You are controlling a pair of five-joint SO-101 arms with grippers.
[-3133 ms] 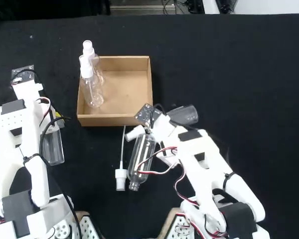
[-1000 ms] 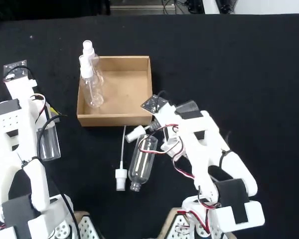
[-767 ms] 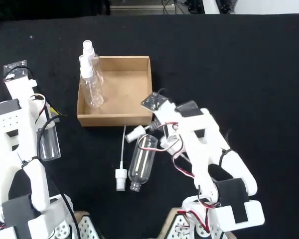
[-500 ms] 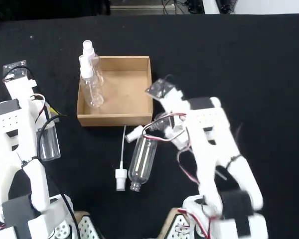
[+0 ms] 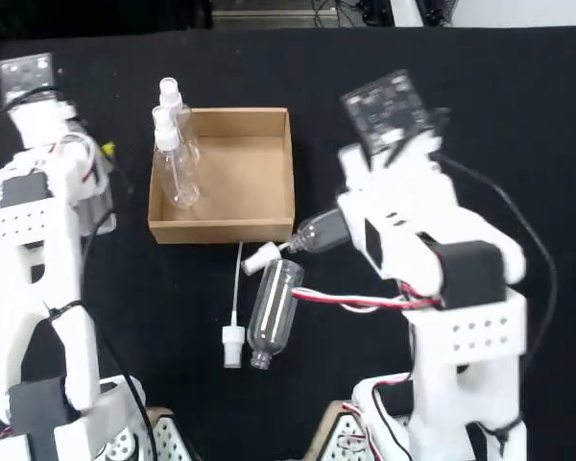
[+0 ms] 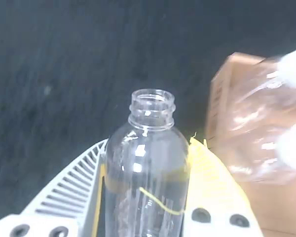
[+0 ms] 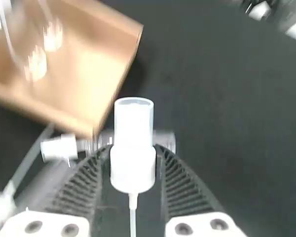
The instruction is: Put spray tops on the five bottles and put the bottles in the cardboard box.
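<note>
My left gripper (image 6: 148, 168) is shut on a clear bottle (image 6: 149, 148) with an open neck, held upright; in the high view this bottle (image 5: 101, 205) hangs left of the cardboard box (image 5: 292, 173). Raised above the table by the box's near right corner, my right gripper (image 7: 133, 165) is shut on a white spray top (image 7: 133, 138), its tube running back between the fingers. In the high view that gripper (image 5: 305, 237) is beside the corner. Two capped bottles (image 5: 176, 158) lie in the box. Two more open bottles lie on the table.
Two loose spray tops lie on the black table: one (image 5: 259, 257) just in front of the box, one (image 5: 232, 343) with a long tube left of the lying bottles. The box's right half is bare. Open table stretches to the right and behind.
My right arm has risen high from beside the lying bottles, carrying the spray top. My left arm has lifted its bottle and carried it toward the back, level with the box.
</note>
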